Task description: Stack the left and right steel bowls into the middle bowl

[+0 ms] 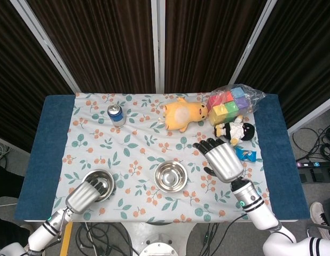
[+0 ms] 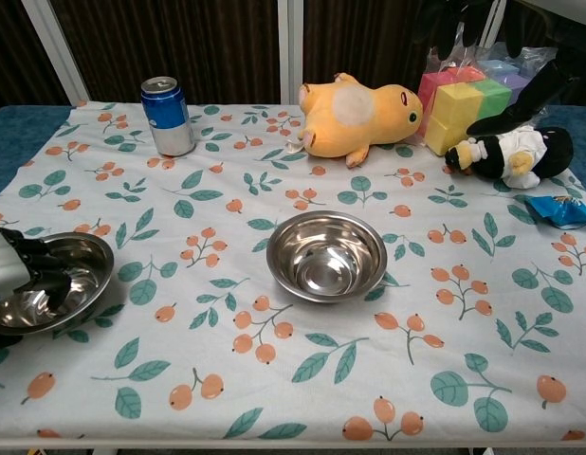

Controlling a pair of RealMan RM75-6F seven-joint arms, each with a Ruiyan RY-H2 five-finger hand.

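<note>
Only two steel bowls show. The left bowl (image 1: 103,181) (image 2: 75,275) rests on the floral cloth near the front left edge. My left hand (image 1: 84,194) (image 2: 18,265) grips its near rim, with dark fingers hooked down inside the bowl. The middle bowl (image 1: 171,177) (image 2: 326,254) stands alone at the front centre. Just right of it my right hand (image 1: 222,160) (image 2: 540,85) hovers above the cloth, fingers spread, holding nothing. No third bowl appears in either view.
A blue can (image 1: 116,114) (image 2: 167,116) stands at the back left. A yellow plush (image 1: 182,114) (image 2: 359,114) lies at the back centre. A bag of coloured blocks (image 1: 229,104), a penguin toy (image 1: 235,130) and a blue packet (image 1: 246,154) crowd the right side.
</note>
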